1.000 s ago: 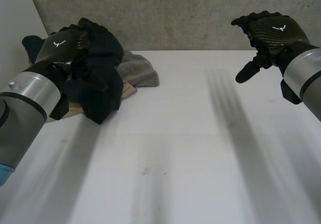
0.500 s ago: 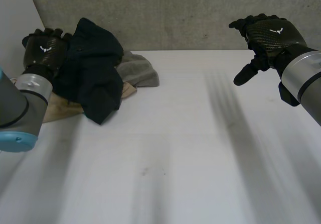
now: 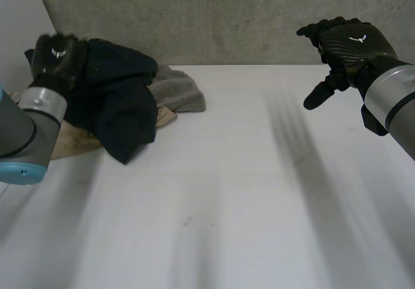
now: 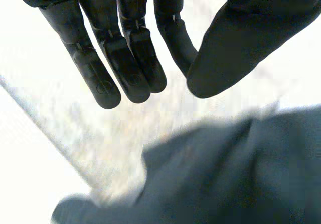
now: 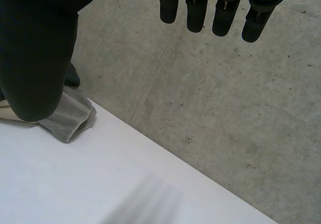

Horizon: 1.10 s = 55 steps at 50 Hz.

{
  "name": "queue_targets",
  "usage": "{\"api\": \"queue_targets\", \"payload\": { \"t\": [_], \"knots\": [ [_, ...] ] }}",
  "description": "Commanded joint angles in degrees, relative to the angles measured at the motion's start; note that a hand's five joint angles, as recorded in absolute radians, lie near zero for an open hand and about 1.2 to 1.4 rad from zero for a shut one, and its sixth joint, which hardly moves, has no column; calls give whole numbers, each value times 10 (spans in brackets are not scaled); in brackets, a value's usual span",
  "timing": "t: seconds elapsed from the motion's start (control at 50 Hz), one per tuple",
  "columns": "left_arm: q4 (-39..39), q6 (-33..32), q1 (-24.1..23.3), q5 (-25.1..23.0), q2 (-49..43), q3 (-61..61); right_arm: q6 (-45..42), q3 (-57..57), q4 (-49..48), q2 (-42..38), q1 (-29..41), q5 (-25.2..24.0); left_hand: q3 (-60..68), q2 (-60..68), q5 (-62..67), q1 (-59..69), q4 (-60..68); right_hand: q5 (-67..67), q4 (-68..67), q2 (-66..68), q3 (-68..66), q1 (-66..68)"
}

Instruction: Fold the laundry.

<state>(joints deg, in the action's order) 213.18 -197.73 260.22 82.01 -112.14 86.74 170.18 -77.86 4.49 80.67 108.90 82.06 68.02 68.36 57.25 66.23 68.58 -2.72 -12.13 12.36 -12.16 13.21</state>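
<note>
White table (image 3: 246, 192) beneath a concrete wall (image 3: 227, 17); left hand (image 3: 57, 59) and right hand (image 3: 350, 46) hold fingers (image 4: 130, 63) apart.

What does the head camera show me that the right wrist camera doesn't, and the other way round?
Head view adds: the left hand by the dark garment topping the laundry heap, and the back of the raised right hand. Right wrist view adds: the right hand's palm side, fingers straight and holding nothing, its thumb hiding most of the heap. Both share the grey cloth, the white table and the concrete wall.
</note>
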Motion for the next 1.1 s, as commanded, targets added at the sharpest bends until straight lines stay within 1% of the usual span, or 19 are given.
{"api": "queue_targets", "payload": {
  "t": [0.02,0.08,0.16,0.2,0.22,0.24,0.26,0.28,0.3,0.38,0.42,0.66,0.74,0.8,0.84,0.88,0.94,1.04,1.1],
  "knots": [
    [-11,174,-101,-3,100,42,0,5,0,2,-2,1,120,116,128,138,114,27,21,-24,22,-32],
    [-23,190,-179,-9,98,44,-1,8,-3,2,-4,2,120,116,128,138,114,27,21,-24,22,-32],
    [-38,172,-252,-5,75,30,1,8,-8,4,-22,1,120,116,128,138,114,27,21,-24,22,-32],
    [-44,161,-250,-3,67,21,2,8,-10,6,-28,-1,70,67,78,88,64,27,21,-24,22,-32],
    [-47,153,-248,-1,63,17,2,9,-11,7,-33,-1,-99,-102,-91,-81,-104,27,21,-24,22,-32],
    [-52,133,-239,3,59,10,2,9,-11,8,-34,-1,-462,-465,-454,-444,-467,27,21,-24,22,-32],
    [-55,120,-232,7,57,6,2,10,-11,8,-34,-1,-572,-575,-564,-554,-577,27,21,-24,22,-32],
    [-58,106,-220,10,55,3,2,10,-11,9,-35,-1,-580,-584,-572,-562,-586,27,21,-24,22,-32],
    [-60,91,-204,12,54,-1,2,11,-11,12,-36,-1,-571,-575,-564,-554,-577,27,21,-24,22,-32],
    [-79,11,-69,17,12,-35,2,11,-12,13,-39,-1,-568,-571,-560,-550,-574,27,21,-24,22,-32],
    [-88,-2,-21,13,-22,-61,2,10,-12,13,-39,-1,-568,-571,-560,-550,-574,27,21,-24,22,-32],
    [-87,-18,93,-47,-212,-211,0,10,-12,10,-37,-2,-568,-571,-560,-550,-574,27,21,-24,22,-32],
    [-80,-44,100,-43,-262,-263,-1,10,-12,5,-37,-2,-540,-543,-532,-522,-545,27,21,-24,22,-32],
    [-80,-61,103,-48,-282,-284,-3,10,-14,-3,-37,-2,-387,-390,-379,-369,-392,27,21,-24,22,-32],
    [-78,-72,101,-52,-286,-286,-6,10,-14,-8,-37,-2,-83,-87,-76,-65,-89,27,21,-24,22,-32],
    [-75,-70,94,-49,-284,-278,-14,10,-13,-11,-37,-1,119,116,127,137,113,27,21,-24,22,-32],
    [-69,-60,78,-45,-259,-261,-25,10,-12,-12,-37,-1,120,116,128,138,114,27,21,-24,22,-32],
    [-15,30,7,-44,-114,-195,-28,11,-12,-10,-39,0,120,116,128,138,114,27,21,-24,22,-32],
    [1,76,-26,-43,-70,-176,-28,15,-12,-9,-40,0,120,116,128,138,114,27,21,-24,22,-32]
  ]
}}
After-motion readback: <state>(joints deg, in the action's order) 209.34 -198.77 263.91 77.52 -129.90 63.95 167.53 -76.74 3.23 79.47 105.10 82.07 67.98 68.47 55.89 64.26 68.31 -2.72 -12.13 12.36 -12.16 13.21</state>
